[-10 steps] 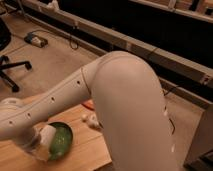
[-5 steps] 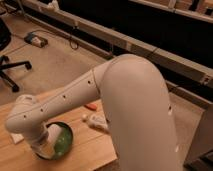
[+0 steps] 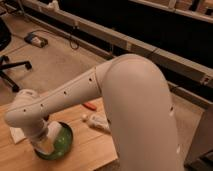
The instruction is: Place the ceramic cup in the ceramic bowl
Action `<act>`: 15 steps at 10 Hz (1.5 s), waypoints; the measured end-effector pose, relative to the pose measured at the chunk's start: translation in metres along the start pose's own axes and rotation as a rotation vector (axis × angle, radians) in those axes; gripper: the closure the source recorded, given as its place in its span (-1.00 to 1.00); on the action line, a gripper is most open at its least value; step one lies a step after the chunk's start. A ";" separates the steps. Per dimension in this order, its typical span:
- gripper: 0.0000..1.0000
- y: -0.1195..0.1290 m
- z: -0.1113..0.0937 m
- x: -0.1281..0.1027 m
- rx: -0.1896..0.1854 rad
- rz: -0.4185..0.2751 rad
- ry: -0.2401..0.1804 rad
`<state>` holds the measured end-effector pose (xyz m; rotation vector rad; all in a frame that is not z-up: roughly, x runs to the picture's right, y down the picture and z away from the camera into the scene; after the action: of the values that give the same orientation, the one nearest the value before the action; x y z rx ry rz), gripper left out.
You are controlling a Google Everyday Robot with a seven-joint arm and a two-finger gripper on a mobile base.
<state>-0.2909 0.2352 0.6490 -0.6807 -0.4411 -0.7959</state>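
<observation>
The green ceramic bowl sits on the wooden table at the lower left. My white arm reaches down from the right, and its wrist hangs over the bowl's left side. The gripper is under the wrist, at the bowl's left inner part, mostly hidden by the arm. A cream shape there looks like the ceramic cup, low inside the bowl; I cannot tell whether it is held or resting.
A white cloth lies left of the bowl. A white labelled bottle lies on its side right of the bowl, with a small orange object behind it. An office chair stands on the floor at the far left.
The wrist has shifted a little to the right over the bowl. The bowl has stayed in place. More of the bottle shows.
</observation>
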 end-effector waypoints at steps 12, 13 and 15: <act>-0.39 0.003 -0.023 0.010 0.012 0.030 0.005; -0.39 0.005 -0.023 0.012 0.008 0.027 0.011; -0.39 0.008 -0.019 0.014 0.010 0.018 0.013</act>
<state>-0.2738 0.2185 0.6411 -0.6691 -0.4267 -0.7805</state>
